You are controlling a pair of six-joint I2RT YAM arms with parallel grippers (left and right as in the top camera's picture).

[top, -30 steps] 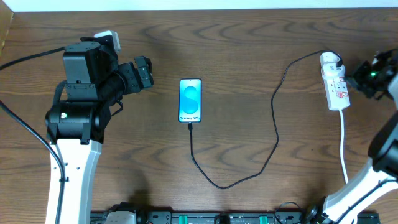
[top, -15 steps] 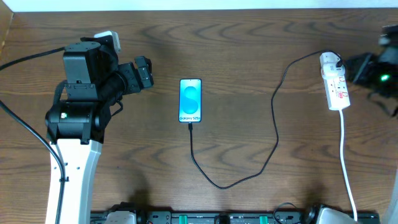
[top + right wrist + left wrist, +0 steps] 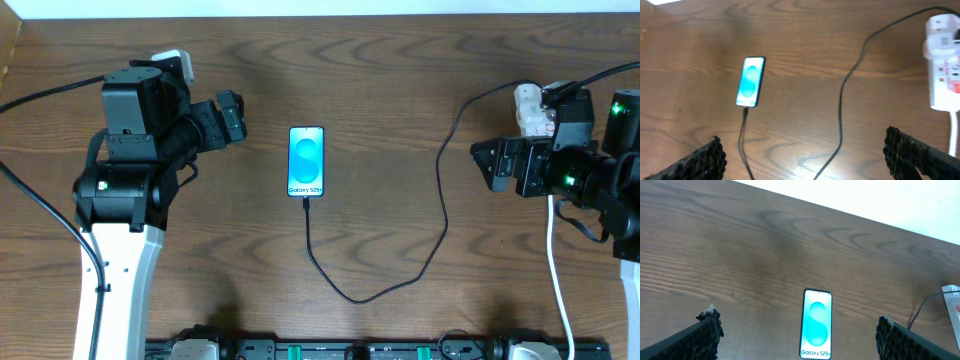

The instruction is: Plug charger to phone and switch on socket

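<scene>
The phone [image 3: 306, 160] lies flat mid-table with its blue screen lit; it also shows in both wrist views [image 3: 816, 325] [image 3: 751, 75]. The black charger [image 3: 443, 215] cable meets the phone's bottom edge, loops toward the front and runs up to the white socket [image 3: 530, 108]. My right arm covers most of that strip from overhead, while the right wrist view shows the socket [image 3: 945, 65] at its right edge. My right gripper [image 3: 486, 166] [image 3: 804, 139] hangs open just left of the socket, holding nothing. The left gripper [image 3: 232, 116] [image 3: 797, 321] is open and empty, left of the phone.
A white cord [image 3: 553, 260] runs from the socket toward the table's front edge under my right arm. The table's far edge [image 3: 850, 215] meets a white surface behind the phone.
My right gripper has come away from the socket's right side, swung in over the strip to its left, and opened. The left arm, phone and cable have not moved.
</scene>
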